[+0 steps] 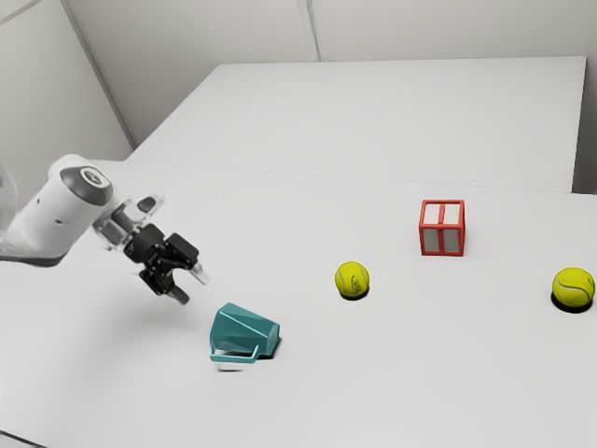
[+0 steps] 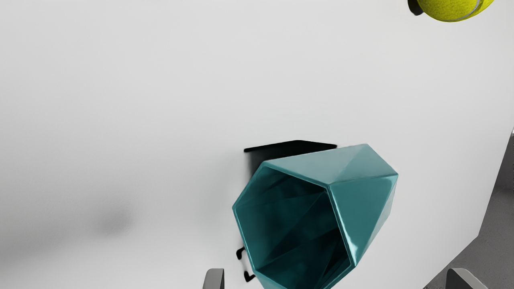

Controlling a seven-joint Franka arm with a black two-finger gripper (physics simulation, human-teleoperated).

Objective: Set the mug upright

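Observation:
The teal faceted mug [image 1: 244, 330] lies on its side on the white table, its handle toward the exterior view's bottom edge. My gripper [image 1: 194, 287] is open above the table, on the exterior view's left of the mug and apart from it. In the wrist view the mug [image 2: 363, 200] shows its dark open mouth facing the hand. The two fingertips of the gripper [image 2: 335, 279] stand wide apart at the bottom edge, with nothing held between them.
A tennis ball [image 1: 352, 279] rests beyond the mug, toward the exterior view's right. Farther that way are a red-framed cube [image 1: 442, 228] and another tennis ball [image 1: 573, 288]. The white table [image 1: 410, 373] ends at an edge beside the grey floor [image 2: 486, 245].

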